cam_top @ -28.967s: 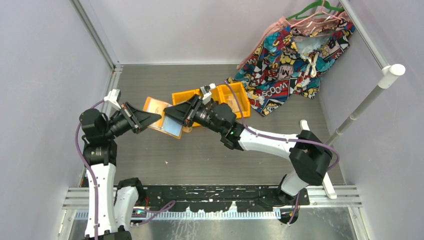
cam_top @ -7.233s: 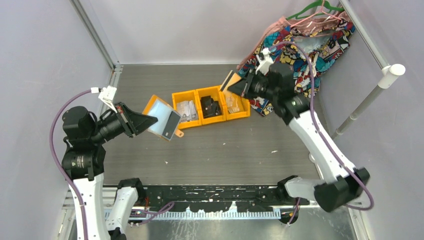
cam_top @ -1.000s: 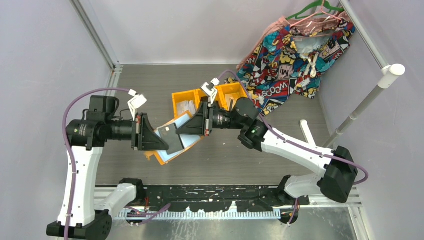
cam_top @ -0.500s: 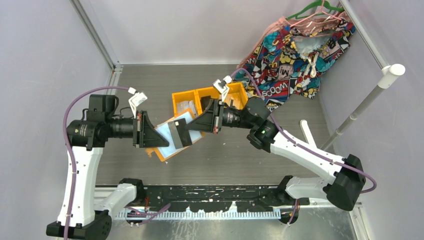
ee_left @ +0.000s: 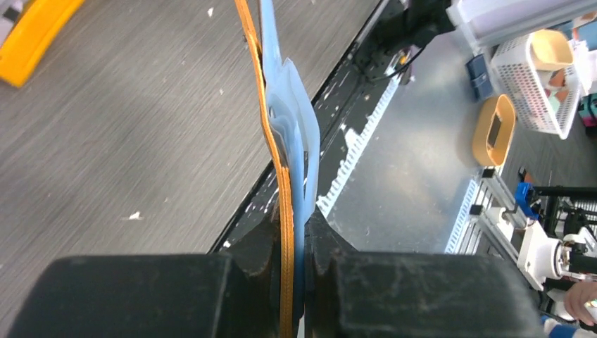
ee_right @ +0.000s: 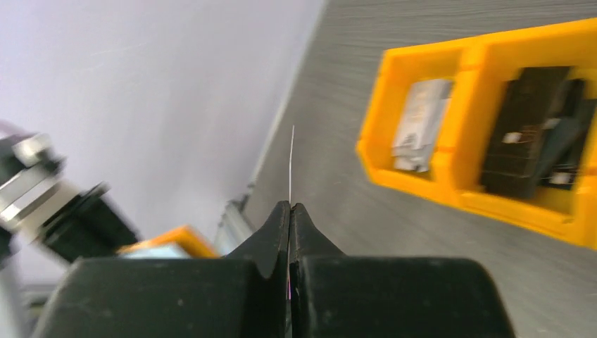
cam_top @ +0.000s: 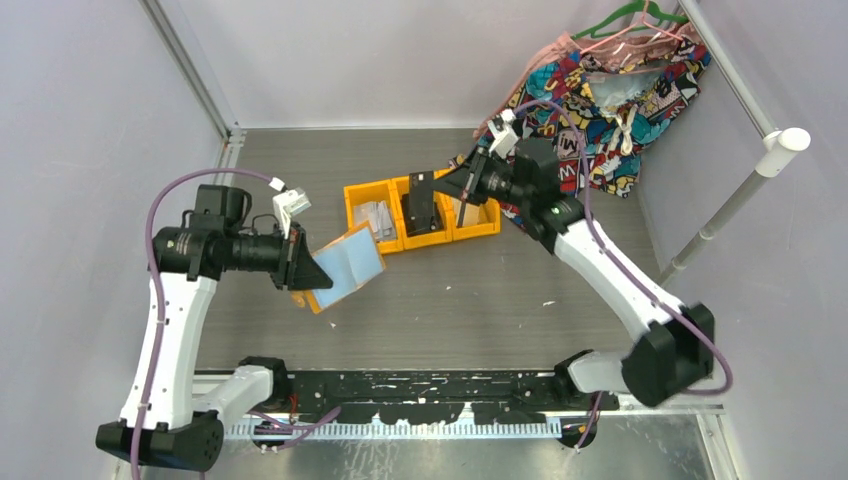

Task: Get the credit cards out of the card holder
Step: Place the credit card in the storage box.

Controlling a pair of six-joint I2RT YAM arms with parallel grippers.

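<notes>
Plastic card (ee_right: 291, 165) edge-on in right hand (ee_right: 290, 208), black face visible from above.

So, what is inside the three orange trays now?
Seen from above, the left tray holds a grey-white bundle, the middle tray a chunky black object. The right pincer partly covers the third tray, so its contents are unclear.

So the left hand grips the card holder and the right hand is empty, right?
Not empty: the right hand is shut on a credit card, seen edge-on in the right wrist view. The left hand does grip the card holder.
</notes>
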